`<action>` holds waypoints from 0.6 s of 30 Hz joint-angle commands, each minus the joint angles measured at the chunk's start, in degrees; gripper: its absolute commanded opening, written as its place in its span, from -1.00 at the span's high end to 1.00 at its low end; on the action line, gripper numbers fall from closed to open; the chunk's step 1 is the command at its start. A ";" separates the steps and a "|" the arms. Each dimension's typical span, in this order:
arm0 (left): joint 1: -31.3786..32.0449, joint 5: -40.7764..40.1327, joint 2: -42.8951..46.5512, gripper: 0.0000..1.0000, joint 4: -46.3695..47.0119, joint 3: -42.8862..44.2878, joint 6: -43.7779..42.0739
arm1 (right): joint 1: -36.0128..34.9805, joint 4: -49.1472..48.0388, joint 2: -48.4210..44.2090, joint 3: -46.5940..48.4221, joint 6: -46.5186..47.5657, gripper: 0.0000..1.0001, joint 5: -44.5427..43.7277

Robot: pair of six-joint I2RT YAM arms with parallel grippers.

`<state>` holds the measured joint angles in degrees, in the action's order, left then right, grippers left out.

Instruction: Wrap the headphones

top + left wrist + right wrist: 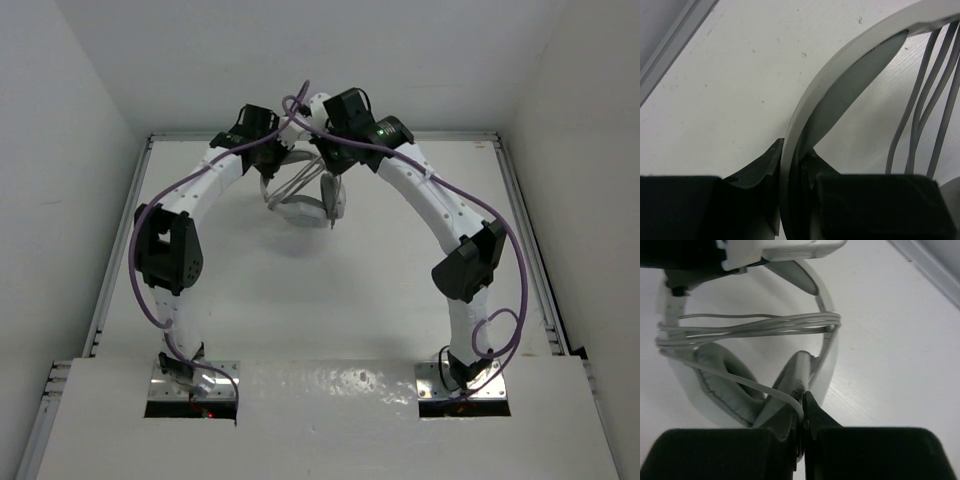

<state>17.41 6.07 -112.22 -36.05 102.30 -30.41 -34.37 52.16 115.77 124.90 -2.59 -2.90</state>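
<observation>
I'm driving 2 arms of the same build. The left arm (205, 180) and the right arm (428, 192) are glossy white tubular links joined by boxy black joint housings (168, 250). Small dark dots run along the right arm's white shell; screws or holes, I can't tell which. A thick purple cable (135, 285) follows each arm, with loops of slack near the base. Each base sits on a shiny metal plate (215, 385). 1 green light (381, 129) glows on the right wrist's black housing. In my wrist views, the left gripper (792, 152) and the right gripper (802, 395) have matte black, wedge-shaped fingers (757, 175) ahead of blocky black bodies.
</observation>
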 commanded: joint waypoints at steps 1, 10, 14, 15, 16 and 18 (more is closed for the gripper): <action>1.39 1.68 2.89 1.00 -3.76 0.36 -9.57 | 0.80 -4.34 -3.53 3.94 13.12 1.00 -18.01; 3.16 -5.43 1.92 1.00 0.27 0.62 -8.44 | -6.23 -7.96 -7.91 -1.24 30.98 1.00 -36.04; 3.07 -10.72 1.39 1.00 3.44 1.58 -8.25 | -10.53 -3.74 -9.76 -0.28 28.52 1.00 -33.49; 3.16 -11.07 1.31 1.00 3.97 1.93 -8.69 | -10.98 -3.56 -9.77 -0.10 28.34 1.00 -33.84; 3.16 -10.64 1.31 1.00 3.80 2.28 -9.74 | -11.16 -4.86 -9.86 -0.62 28.69 1.00 -36.80; 3.16 -10.11 1.31 1.00 3.45 2.81 -10.89 | -11.07 -7.15 -10.03 -3.95 32.36 1.00 -41.37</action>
<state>20.91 -2.15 -112.22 -33.52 102.96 -36.27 -46.78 51.90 111.66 121.71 25.32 -30.92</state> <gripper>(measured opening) 0.136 0.012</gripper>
